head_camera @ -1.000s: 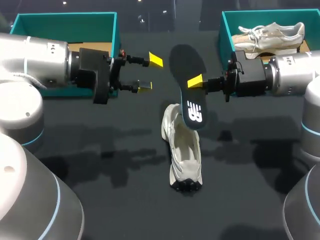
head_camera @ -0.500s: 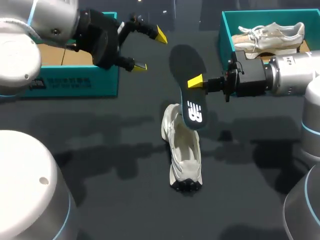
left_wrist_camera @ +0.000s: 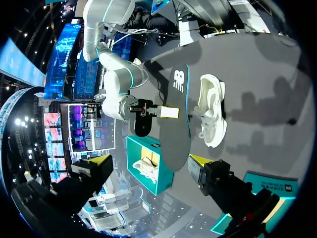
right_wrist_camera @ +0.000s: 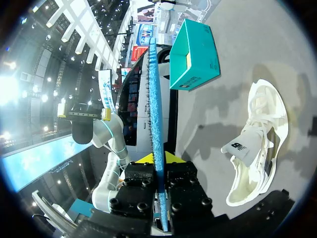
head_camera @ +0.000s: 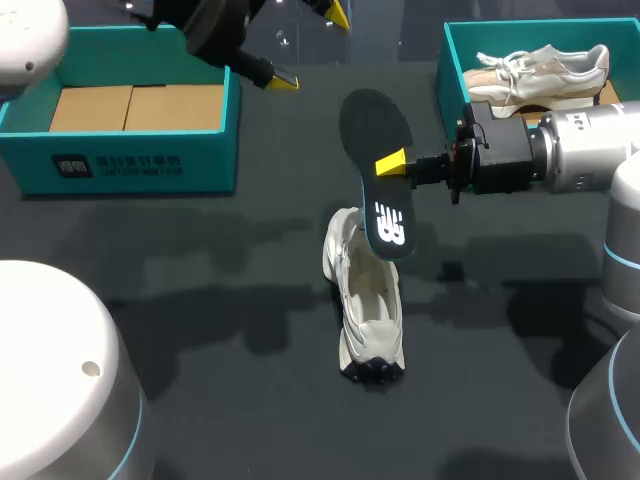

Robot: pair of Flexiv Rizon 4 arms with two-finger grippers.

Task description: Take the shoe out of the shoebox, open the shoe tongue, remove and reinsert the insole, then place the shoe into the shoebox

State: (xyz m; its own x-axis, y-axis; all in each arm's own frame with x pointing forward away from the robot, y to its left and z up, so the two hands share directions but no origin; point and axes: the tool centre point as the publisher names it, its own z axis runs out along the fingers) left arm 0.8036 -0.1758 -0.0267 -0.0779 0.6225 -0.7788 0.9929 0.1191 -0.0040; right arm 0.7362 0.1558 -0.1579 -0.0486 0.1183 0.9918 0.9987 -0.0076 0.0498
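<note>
The insole [head_camera: 372,125] is being pinched, seemingly at mid-length, by the right gripper [head_camera: 388,164] above the shoe [head_camera: 366,300]; light and likely bendy, it is best gripped there. The left gripper [head_camera: 312,48] is being held spread.

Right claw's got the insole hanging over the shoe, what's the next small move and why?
Probably lower the right claw slightly, feeding the logo end of the insole into the opening of the white shoe. That claw is shut on the insole, whose low end appears to hang just over the opening. The shoe lies on the table, and the left claw is open, up and away.
</note>
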